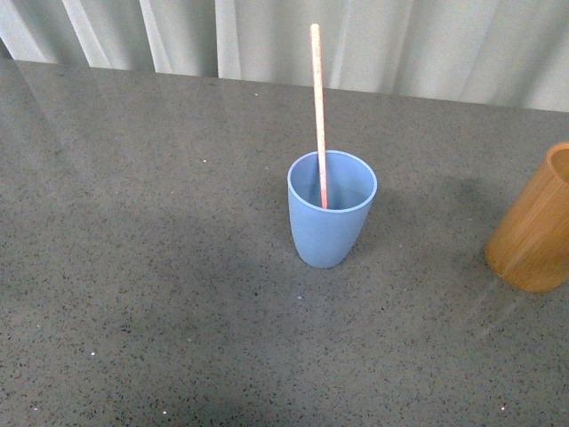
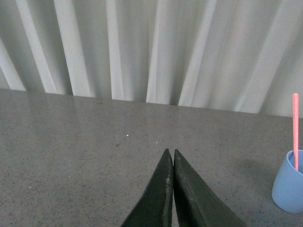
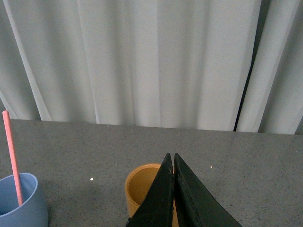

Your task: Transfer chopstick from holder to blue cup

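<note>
The blue cup [image 1: 331, 213] stands upright near the middle of the dark table, and one pinkish chopstick [image 1: 318, 107] leans in it, sticking well above the rim. The orange-brown holder [image 1: 535, 222] sits at the right edge of the front view, cut off by the frame; its visible inside looks empty in the right wrist view. Neither arm shows in the front view. My left gripper [image 2: 170, 153] is shut on nothing, with the blue cup [image 2: 289, 187] and chopstick [image 2: 295, 127] off to one side. My right gripper [image 3: 170, 157] is shut and empty above the holder [image 3: 142, 187]; the cup [image 3: 21, 203] and chopstick [image 3: 12, 156] are apart from it.
The grey speckled table [image 1: 160, 267] stretches wide to the left of the cup. A pale pleated curtain [image 1: 267, 36] hangs along the table's far edge.
</note>
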Controlling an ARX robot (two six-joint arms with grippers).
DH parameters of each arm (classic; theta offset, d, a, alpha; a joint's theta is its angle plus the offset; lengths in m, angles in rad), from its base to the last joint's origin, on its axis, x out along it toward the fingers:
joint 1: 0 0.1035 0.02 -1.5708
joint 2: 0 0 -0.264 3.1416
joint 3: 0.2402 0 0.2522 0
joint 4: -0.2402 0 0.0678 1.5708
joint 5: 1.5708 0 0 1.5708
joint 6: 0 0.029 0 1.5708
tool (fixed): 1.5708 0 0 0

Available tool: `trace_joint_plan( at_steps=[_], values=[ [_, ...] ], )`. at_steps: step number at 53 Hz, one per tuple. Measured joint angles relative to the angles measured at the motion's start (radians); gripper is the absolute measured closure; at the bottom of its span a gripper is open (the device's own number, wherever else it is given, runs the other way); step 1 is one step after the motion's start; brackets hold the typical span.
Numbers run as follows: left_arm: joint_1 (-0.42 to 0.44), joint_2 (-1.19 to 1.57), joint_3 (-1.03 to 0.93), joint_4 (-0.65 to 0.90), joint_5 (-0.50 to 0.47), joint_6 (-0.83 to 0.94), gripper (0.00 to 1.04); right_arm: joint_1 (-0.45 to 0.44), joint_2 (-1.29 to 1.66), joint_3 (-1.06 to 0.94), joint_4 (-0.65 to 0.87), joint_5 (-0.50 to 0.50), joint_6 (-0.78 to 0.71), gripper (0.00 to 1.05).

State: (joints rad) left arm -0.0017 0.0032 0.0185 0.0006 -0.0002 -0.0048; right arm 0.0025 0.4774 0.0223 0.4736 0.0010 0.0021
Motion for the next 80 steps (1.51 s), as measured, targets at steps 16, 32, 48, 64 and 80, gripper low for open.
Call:
trace_joint_plan(
  at_steps=[16,32,48,64,80],
  values=[
    [0.000,0.000,0.000,0.000,0.000,0.000,1.01,0.000,-0.153,0.000,-0.146,0.000,0.000,1.04],
    [0.000,0.000,0.000,0.000,0.000,0.000,1.01,0.000,-0.245,0.000,-0.237,0.000,0.000,1.04],
    [0.000,0.000,0.000,0.000,0.000,0.000,1.01,0.000,-0.396,0.000,-0.419,0.000,0.000,1.04],
    [0.000,0.000,0.000,0.000,0.000,0.000,1.01,0.000,-0.473,0.000,-0.472,0.000,0.000,1.04],
    [0.000,0.000,0.000,0.000,0.000,0.000,0.62,0.000,-0.473,0.000,-0.472,0.000,-0.001,0.62]
  ],
)
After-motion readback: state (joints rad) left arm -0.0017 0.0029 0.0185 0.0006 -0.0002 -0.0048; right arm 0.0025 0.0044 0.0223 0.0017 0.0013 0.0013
